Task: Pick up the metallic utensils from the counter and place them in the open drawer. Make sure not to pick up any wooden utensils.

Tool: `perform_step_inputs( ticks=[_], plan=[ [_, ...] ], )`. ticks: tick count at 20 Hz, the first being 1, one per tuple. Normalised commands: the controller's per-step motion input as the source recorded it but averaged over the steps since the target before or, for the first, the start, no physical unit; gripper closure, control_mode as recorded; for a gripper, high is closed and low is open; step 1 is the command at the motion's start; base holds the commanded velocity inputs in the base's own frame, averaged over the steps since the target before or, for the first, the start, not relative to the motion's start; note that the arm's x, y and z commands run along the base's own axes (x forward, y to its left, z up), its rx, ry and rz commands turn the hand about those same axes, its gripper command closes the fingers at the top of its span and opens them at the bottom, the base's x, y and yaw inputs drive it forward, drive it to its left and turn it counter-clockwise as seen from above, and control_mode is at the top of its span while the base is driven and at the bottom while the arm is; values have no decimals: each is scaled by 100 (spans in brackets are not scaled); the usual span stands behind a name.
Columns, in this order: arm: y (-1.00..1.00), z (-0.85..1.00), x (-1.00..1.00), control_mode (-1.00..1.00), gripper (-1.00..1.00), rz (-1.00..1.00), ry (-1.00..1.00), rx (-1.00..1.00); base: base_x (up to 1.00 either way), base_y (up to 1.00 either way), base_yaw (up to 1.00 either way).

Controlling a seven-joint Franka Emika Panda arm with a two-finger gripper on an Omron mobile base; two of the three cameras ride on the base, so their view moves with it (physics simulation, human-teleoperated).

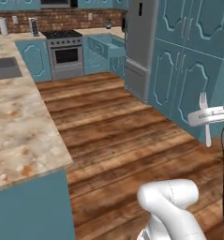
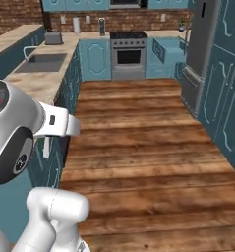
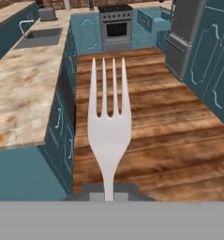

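My gripper point(image 1: 207, 116) is shut on a thin all-silver fork point(image 1: 205, 105), one of the metallic utensils, and holds it upright in the air over the wooden floor, well to the right of the counter point(image 1: 19, 126). The tines point up and the handle hangs below the fingers. In the hand view the fork point(image 3: 108, 126) stands straight up from the gripper point(image 3: 108, 193), with the counter point(image 3: 19, 89) to its left. The fork's handle point(image 2: 46, 147) also shows below the white hand in the right base view. The open drawer is beside the stove.
A sink point(image 1: 3, 68) is set into the counter further back. A stove point(image 1: 64, 52) stands at the far wall, with a steel fridge point(image 1: 139, 47) and tall teal cabinets point(image 1: 190, 61) along the right. Open wooden floor point(image 1: 123, 136) lies between.
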Motion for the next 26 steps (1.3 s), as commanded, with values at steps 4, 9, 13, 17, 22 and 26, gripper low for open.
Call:
perform_step_inputs(
  ticks=[4, 9, 13, 17, 22, 26],
  plan=[
    [0, 0, 0, 100, 100, 0, 0, 0, 77, -100, 34],
    [0, 0, 0, 100, 100, 0, 0, 0, 100, -100, 16],
    [0, 0, 0, 100, 100, 0, 0, 0, 100, -88, 1],
    [0, 0, 0, 100, 100, 0, 0, 0, 100, -23, -3],
    [0, 0, 0, 100, 100, 0, 0, 0, 100, 11, -8],
    [0, 0, 0, 100, 100, 0, 0, 0, 100, 0, -5]
  ],
)
